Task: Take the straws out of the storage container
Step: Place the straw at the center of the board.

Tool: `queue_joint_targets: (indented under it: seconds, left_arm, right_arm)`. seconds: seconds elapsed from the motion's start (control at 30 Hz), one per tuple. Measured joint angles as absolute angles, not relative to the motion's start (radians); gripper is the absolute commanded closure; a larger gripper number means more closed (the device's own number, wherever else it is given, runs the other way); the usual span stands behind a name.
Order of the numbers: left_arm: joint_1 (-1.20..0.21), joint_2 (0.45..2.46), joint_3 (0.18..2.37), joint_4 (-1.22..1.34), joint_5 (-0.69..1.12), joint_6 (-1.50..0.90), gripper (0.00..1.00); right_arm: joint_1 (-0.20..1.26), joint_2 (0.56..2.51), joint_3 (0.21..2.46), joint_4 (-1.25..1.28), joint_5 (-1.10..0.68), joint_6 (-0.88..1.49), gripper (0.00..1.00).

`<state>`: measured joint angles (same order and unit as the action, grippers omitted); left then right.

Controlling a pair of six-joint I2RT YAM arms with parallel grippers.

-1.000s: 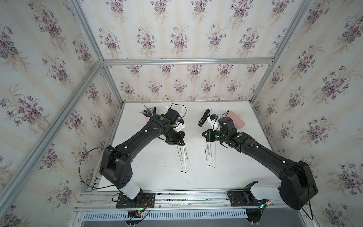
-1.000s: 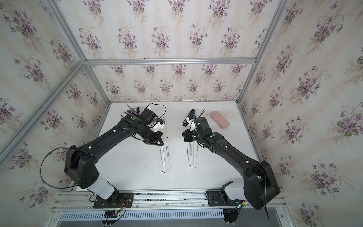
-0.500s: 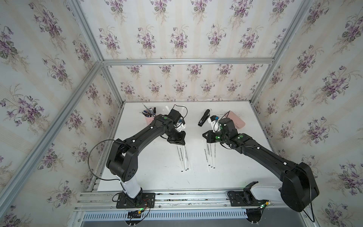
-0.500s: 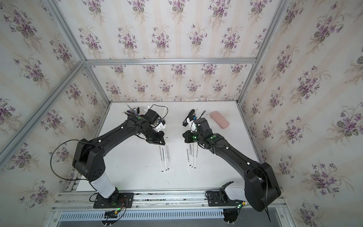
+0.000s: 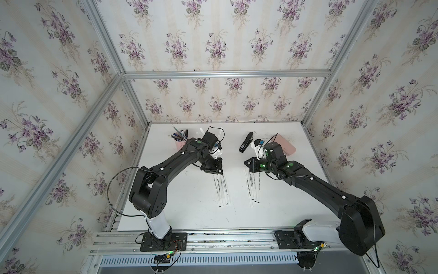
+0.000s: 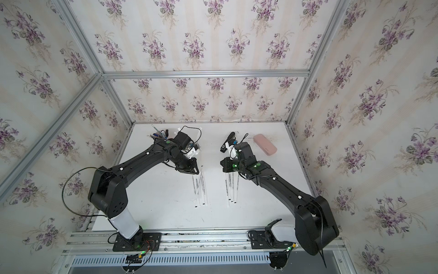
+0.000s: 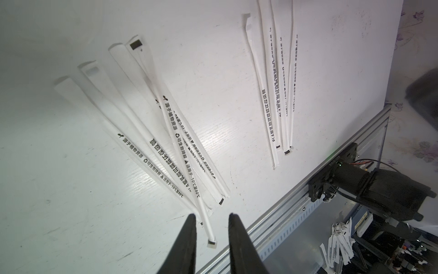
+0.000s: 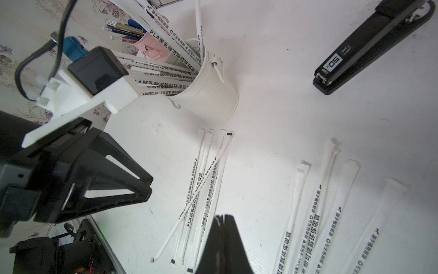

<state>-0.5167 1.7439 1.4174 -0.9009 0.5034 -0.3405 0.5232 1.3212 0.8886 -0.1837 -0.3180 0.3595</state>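
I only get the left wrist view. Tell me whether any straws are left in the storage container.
Observer: Yes, a big bunch of straws leans out of the storage container.
Operator: Report the right hand.
Observer: The right hand is shut and holds nothing.
Operator: Name what stands next to the storage container.
Observer: A pink pen cup full of pens and pencils.

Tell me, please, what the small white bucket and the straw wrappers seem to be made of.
Small white cylindrical bucket: likely painted sheet metal, smooth semi-gloss, thin rim with lugs. Long white printed straw wrappers: thin matte paper, flattened crimped ends, faintly translucent.
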Motion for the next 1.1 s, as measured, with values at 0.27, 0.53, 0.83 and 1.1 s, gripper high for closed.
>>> queue_joint_targets:
  seconds: [0.27, 0.53, 0.83, 1.1]
  left_arm:
    - [-0.516, 1.677, 1.423, -0.902, 0.471, -0.336, 0.75]
    - [-0.516, 1.570, 1.351, -0.883, 0.437, -0.334, 0.78]
    - [-0.517, 1.396, 1.019, -0.841, 0.382, -0.415, 0.83]
    - [-0.518, 1.377, 0.851, -0.741, 0.371, -0.480, 0.84]
  right_arm:
    - [0.523, 1.362, 0.917, -0.180, -0.334, 0.363, 0.94]
    - [0.610, 1.499, 0.962, -0.161, -0.355, 0.375, 0.94]
    - [0.649, 1.781, 1.052, -0.131, -0.321, 0.420, 0.98]
    - [0.662, 1.927, 1.138, -0.133, -0.298, 0.420, 1.00]
